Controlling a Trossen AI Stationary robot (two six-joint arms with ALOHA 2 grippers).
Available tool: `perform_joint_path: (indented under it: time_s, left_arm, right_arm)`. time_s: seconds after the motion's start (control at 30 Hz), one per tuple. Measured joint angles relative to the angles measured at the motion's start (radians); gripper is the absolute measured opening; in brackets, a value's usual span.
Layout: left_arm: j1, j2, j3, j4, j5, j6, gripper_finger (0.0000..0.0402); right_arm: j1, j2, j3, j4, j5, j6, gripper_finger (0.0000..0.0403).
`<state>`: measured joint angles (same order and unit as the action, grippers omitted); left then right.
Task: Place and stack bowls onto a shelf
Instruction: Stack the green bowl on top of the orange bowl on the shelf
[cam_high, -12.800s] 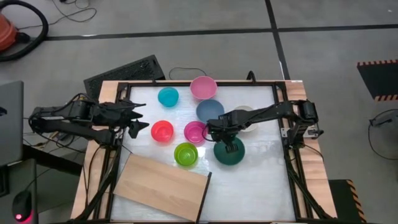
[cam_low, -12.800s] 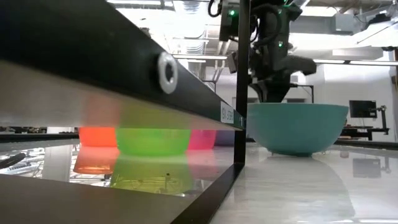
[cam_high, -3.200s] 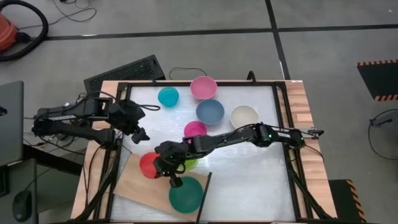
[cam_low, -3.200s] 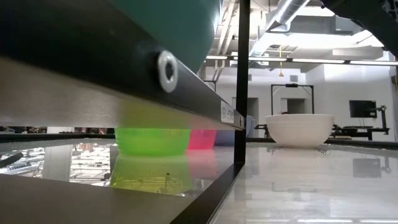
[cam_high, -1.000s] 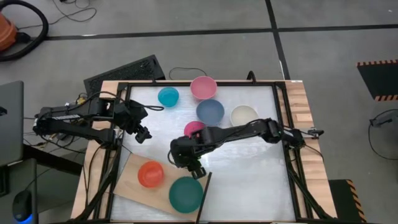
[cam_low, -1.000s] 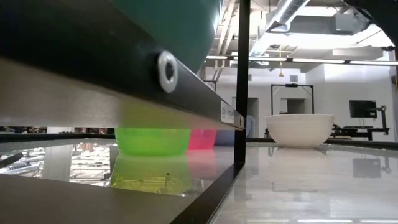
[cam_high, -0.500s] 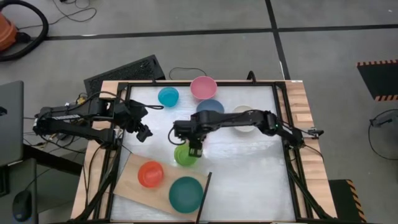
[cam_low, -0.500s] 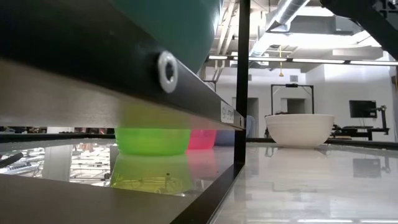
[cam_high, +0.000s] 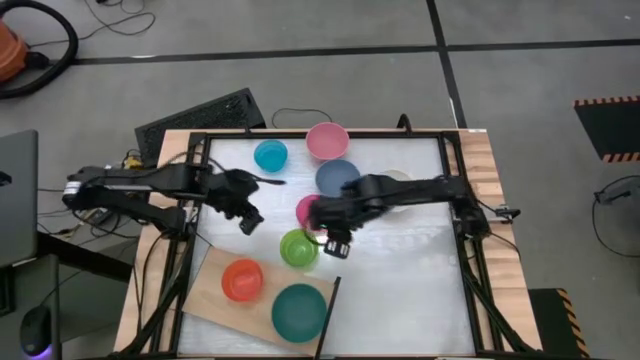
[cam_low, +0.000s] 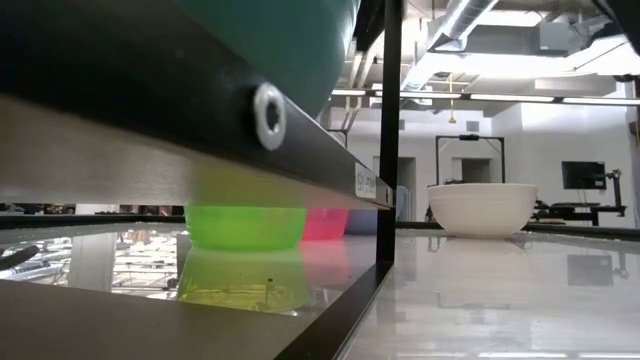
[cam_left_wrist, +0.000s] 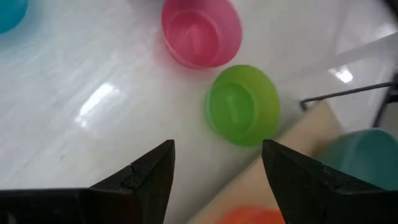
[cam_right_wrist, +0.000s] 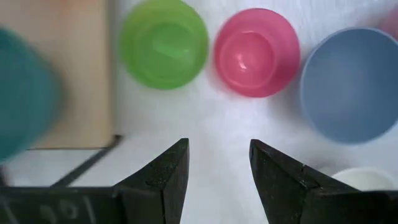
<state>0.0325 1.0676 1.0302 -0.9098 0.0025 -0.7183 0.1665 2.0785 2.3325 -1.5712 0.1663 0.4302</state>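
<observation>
The light-wood shelf (cam_high: 205, 292) lies at the table's near left and carries a red-orange bowl (cam_high: 242, 279) and a larger teal bowl (cam_high: 299, 311). On the white table stand the lime green (cam_high: 296, 248), magenta (cam_right_wrist: 255, 51), slate blue (cam_high: 337, 177), cyan (cam_high: 270, 155), light pink (cam_high: 327, 140) and cream white (cam_low: 482, 208) bowls, each on its base. My right gripper (cam_right_wrist: 217, 168) hovers open just right of the green bowl, its arm covering part of the magenta bowl. My left gripper (cam_left_wrist: 214, 180) hangs open left of the green and magenta bowls.
A black frame (cam_high: 320, 134) runs round the tabletop. A thin black bar (cam_high: 331, 300) stands at the shelf's right edge. Bare white tabletop (cam_high: 400, 290) lies at the near right. A keyboard (cam_high: 200, 115) sits beyond the far left corner.
My right gripper has drawn back from the shelf's edge toward the table's middle, risen and rolled about its own line, now open and empty. My left gripper has reached toward the right, nearer the green bowl. The red-orange and teal bowls have moved from the table onto the shelf; the others have kept their places.
</observation>
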Motion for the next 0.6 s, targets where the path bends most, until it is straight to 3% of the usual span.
perform_joint_path:
  time_s: [0.1, 0.3, 0.6]
  left_arm:
    - [0.0, 0.1, -0.001, 0.019, -0.01, 0.006, 0.0226]
    - [0.0, 0.291, -0.001, 0.105, -0.045, 0.073, 0.0226]
    - [0.0, 0.482, -0.001, 0.225, 0.075, 0.15, 0.0226]
  right_arm:
    - [0.048, -0.065, 0.0, 0.0, 0.037, 0.104, 0.0194]
    - [0.14, -0.144, 0.002, -0.001, 0.216, 0.319, 0.0189]
    - [0.214, -0.13, 0.001, -0.001, 0.284, 0.394, 0.0177]
